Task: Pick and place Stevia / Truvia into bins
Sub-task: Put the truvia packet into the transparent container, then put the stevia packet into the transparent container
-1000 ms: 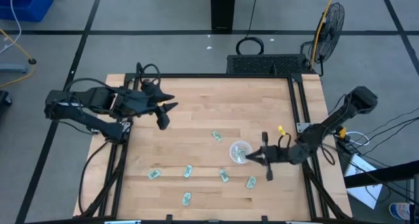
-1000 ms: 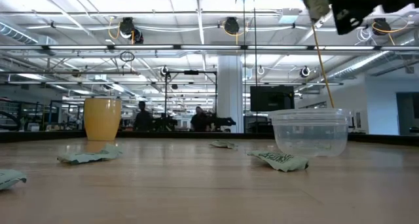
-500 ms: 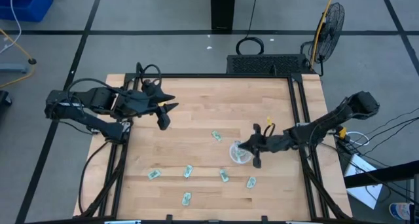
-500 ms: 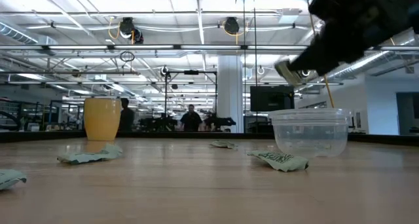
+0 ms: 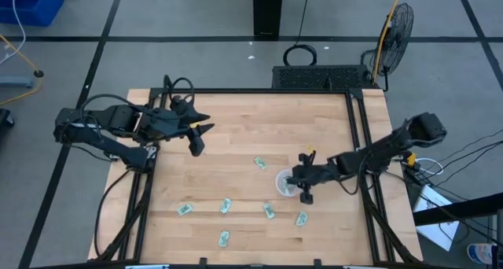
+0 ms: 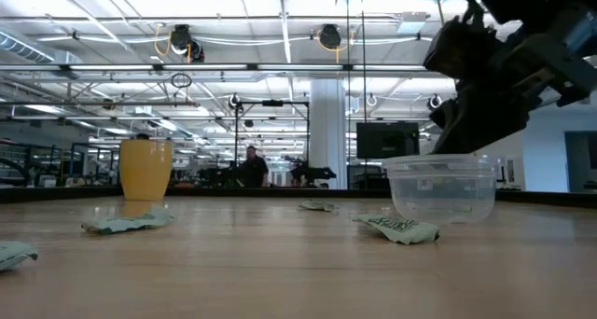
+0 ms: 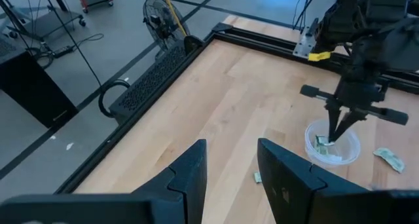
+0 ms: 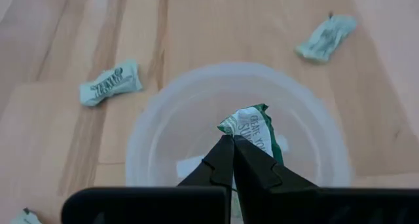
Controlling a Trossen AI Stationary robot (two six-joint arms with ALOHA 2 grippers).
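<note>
The sachet (image 8: 252, 133) pinched in the right gripper (image 8: 232, 145) is a crumpled green and white paper packet, and it looks nearly weightless, limp and easily creased, so a light pinch on one edge or corner should be enough; it would probably flutter more than fall once let go. The right gripper's fingers are closed on its lower edge, and the packet stands up from their tips directly over the mouth of the clear cup (image 5: 288, 182), which sits on the tabletop (image 5: 236, 127) towards its right edge and nearer the front than the back. The right arm reaches in from the right edge, stretched low and long, with its wrist bent so the fingers point steeply down into the cup. Other sachets (image 5: 225, 206) lie flat and loose near the front edge, best taken by an edge that lifts off the wood. The left gripper (image 5: 198, 135) waits near the left rear corner, its fingers apart and empty.
</note>
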